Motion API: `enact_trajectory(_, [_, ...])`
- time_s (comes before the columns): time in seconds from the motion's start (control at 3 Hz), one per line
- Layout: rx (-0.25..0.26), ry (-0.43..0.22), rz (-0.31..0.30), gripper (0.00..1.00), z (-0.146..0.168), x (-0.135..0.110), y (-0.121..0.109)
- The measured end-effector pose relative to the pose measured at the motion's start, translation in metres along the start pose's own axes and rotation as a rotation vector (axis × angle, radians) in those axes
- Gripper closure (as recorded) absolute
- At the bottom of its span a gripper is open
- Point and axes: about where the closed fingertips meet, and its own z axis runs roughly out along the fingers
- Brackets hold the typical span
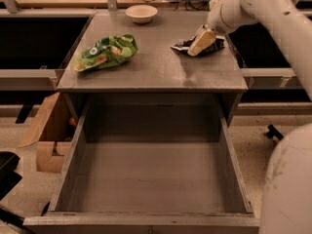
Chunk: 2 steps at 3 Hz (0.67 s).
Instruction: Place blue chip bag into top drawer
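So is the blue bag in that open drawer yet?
No, the top drawer holds nothing; the blue chip bag lies on the cabinet top, with the gripper at it.

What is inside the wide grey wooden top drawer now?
The grey wooden top drawer shows only its bare flat bottom; its front wall hides the nearest strip. The crumpled navy-blue chip bag lies on the grey cabinet top, the gripper over it.

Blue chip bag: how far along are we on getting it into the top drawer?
Done: the top drawer stands pulled open. In hand: the gripper is at the blue chip bag, which lies on the cabinet top at its right rear, not lifted. Left: grasp it, carry it forward over the drawer and release it inside.
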Motion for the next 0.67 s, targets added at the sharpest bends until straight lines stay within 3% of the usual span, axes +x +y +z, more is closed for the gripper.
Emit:
enact_trajectory(0.33, [-0.005, -0.002, 0.029, 0.00, 0.040, 0.001, -0.008])
enact_trajectory(0.67, [-0.011, 0.123, 0.044, 0.25, 0.063, 0.025, -0.007])
